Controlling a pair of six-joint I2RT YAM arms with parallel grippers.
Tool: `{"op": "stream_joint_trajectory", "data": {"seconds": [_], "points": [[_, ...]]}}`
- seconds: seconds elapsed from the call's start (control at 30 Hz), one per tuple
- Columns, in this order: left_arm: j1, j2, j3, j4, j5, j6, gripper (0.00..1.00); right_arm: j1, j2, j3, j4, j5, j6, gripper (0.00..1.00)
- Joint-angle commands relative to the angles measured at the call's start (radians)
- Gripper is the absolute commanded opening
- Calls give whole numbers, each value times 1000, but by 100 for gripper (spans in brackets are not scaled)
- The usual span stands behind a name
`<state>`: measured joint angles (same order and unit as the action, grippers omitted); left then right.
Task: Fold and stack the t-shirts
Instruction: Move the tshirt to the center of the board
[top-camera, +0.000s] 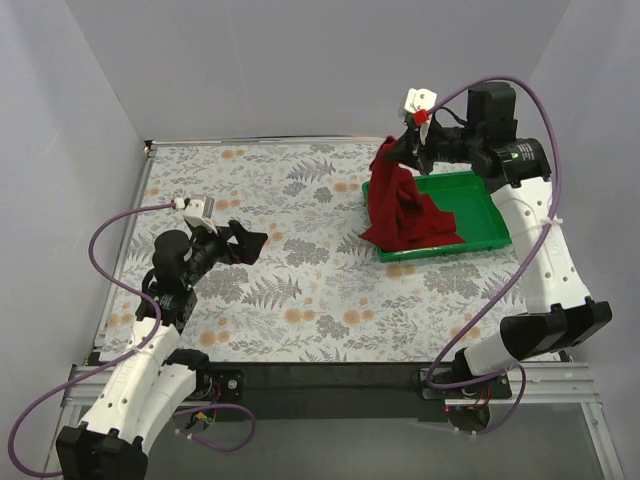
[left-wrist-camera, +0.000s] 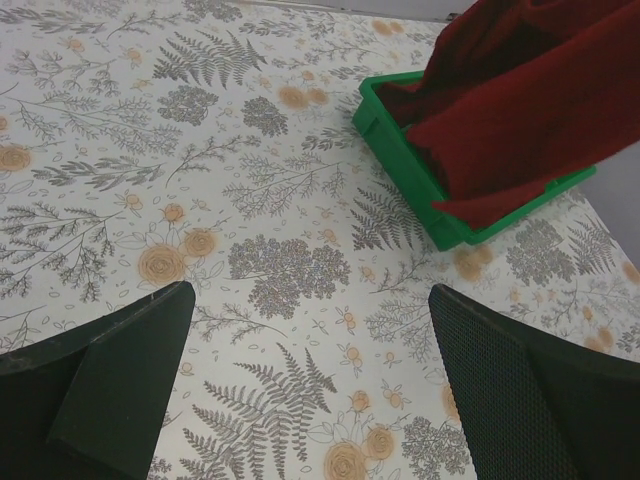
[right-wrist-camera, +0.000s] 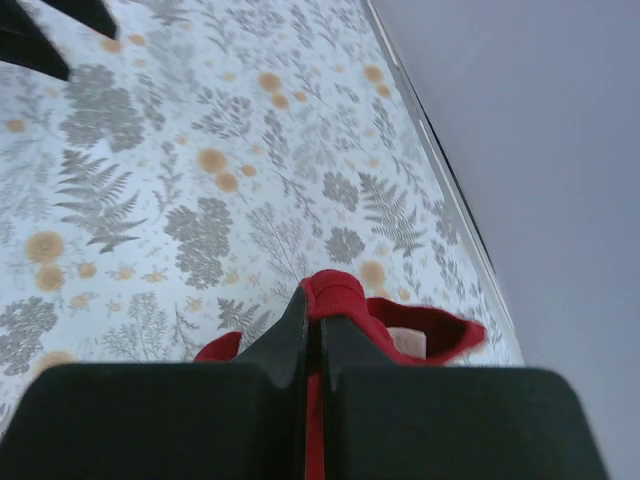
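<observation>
1. Evidently, the right jaws pinch a fold of the plain dark red cloth t-shirt (top-camera: 405, 212), holding it up over the green plastic tray (top-camera: 478, 205) at two o'clock on the bench (top-camera: 300, 290); its lower half drapes inside.
2. At eight o'clock the left jaws gape empty, likely waiting to spread it.

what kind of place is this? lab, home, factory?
Most likely a lab test cell, not a home: plain white walls box in one patterned table, the left arm and right arm are bolted at its near edge, with a green tray and a dark red t-shirt as props.
</observation>
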<state>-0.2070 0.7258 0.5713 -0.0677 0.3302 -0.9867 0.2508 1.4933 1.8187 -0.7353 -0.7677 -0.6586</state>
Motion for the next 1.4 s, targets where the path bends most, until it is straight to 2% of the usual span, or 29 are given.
{"op": "stream_joint_trajectory", "data": {"seconds": [0.0,0.17,0.27,0.3,0.43,0.47,0.57,0.77,0.83,0.9,0.97,1.07,1.27,1.3,1.33,1.37], "points": [[-5,-16,27,3,10,31,98,11,-22,130,-104,-203,-87,1],[-5,-40,26,9,0,66,98,44,-33,275,-110,-496,-39,1],[-5,-103,-22,92,111,95,98,74,-54,268,-107,-594,-7,1],[-5,-121,-42,156,139,102,98,100,-59,246,-107,-594,-9,1],[-5,-195,-148,357,326,94,98,165,-76,64,-104,-431,-50,1],[-5,-192,-154,394,410,80,98,174,-79,39,-104,-417,-61,1],[-5,-129,-162,567,534,19,98,206,-97,-18,-105,-374,-90,1],[-34,104,-108,733,667,25,98,214,-123,-39,-107,-337,-96,1],[-66,191,-70,782,746,31,94,212,-139,-64,-104,-323,-101,1],[-112,239,-32,772,754,49,92,212,-156,-88,-107,-314,-105,1],[-149,287,-5,693,689,145,92,212,-165,-104,-105,-312,-110,1],[-215,368,44,657,629,220,90,211,-180,-119,-107,-311,-113,1],[-310,512,168,547,561,305,73,212,-202,-127,-104,-298,-113,1],[-339,538,189,499,532,330,57,212,-212,-133,-105,-288,-114,1],[-339,538,190,499,532,338,57,212,-212,-133,-105,-283,-115,1],[-347,541,202,476,520,347,48,211,-217,-137,-104,-277,-115,1]]}}
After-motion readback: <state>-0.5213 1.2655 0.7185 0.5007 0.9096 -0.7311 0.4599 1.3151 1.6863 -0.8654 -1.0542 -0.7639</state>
